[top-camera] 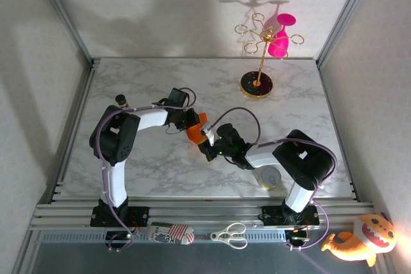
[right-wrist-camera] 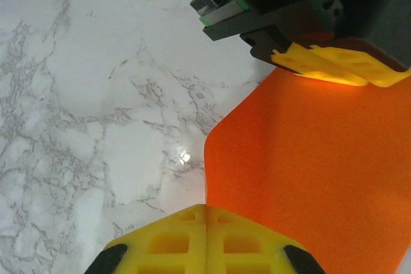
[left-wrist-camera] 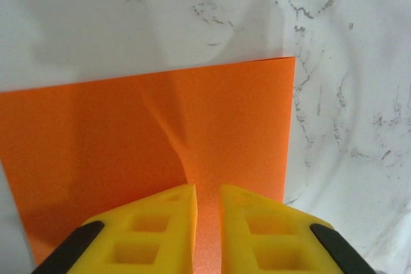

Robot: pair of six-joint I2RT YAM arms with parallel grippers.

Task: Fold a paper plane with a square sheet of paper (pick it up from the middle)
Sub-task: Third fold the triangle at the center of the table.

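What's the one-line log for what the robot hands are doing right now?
left gripper: closing on orange paper sheet | right gripper: shut on sheet's edge | sheet: bowed above marble table

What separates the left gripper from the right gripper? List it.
The left gripper has jaws slightly apart; the right gripper has them pressed together. The left gripper is closing on a ridge of the orange paper sheet; the right gripper has the sheet's edge between its jaws. Both have yellow fingers.

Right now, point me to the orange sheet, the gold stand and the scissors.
square sheet of paper (left-wrist-camera: pixel 96 145), left wrist view, flat face
gold stand (top-camera: pixel 257 90), top external view, black base
scissors (top-camera: pixel 226 236), top external view, pivot
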